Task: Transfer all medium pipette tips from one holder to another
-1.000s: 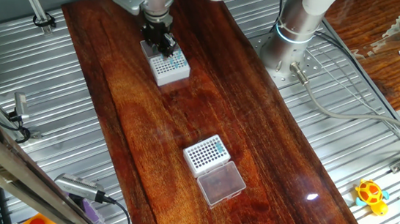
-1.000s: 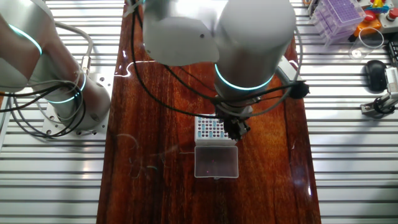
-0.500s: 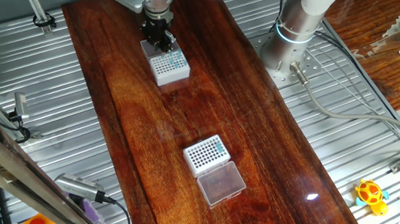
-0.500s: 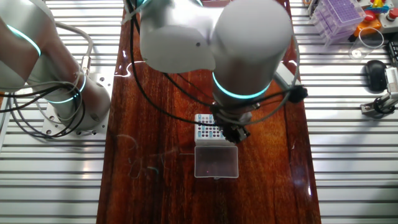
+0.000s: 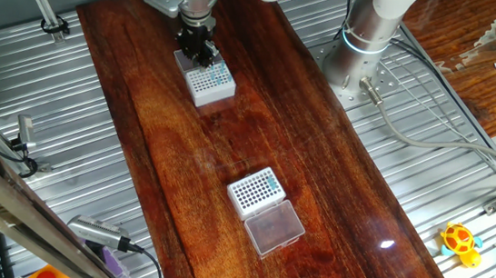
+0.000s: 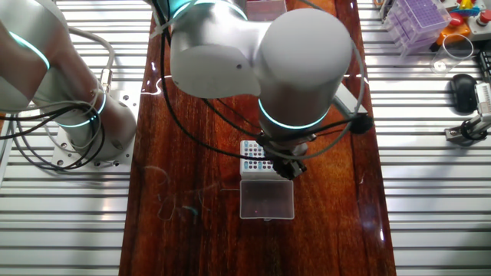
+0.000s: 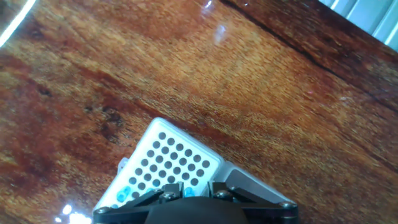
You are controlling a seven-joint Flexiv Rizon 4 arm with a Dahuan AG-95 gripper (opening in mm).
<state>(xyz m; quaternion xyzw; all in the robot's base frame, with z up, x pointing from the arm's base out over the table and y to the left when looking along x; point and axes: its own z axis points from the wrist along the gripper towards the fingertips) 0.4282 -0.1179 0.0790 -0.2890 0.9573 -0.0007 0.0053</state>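
Observation:
My gripper [image 5: 201,55] hangs low over the far white rack with bold dark holes [image 5: 212,83], at the edge where its clear boxy lid [image 6: 266,199] lies. In the hand view the gripper [image 7: 189,193] is shut on a teal medium pipette tip [image 7: 188,190], just above the rack [image 7: 174,158]. A few teal tips [image 7: 122,195] stand in holes at the rack's corner. The other white rack [image 5: 255,191], with teal dots on its top, sits nearer the table's front beside its frosted lid [image 5: 276,227]. The arm hides much of the far rack [image 6: 252,156].
The racks stand on a long dark wooden board [image 5: 230,137] flanked by ribbed metal. The robot base [image 5: 367,41] and cables sit at the right. A purple rack [image 6: 418,19] and small tools lie off the board, and a yellow toy [image 5: 460,242] rests at the right edge.
The gripper has shifted slightly across the far rack toward its lid edge, and the arm's elbow has swung a little with it. The racks and lids have not moved.

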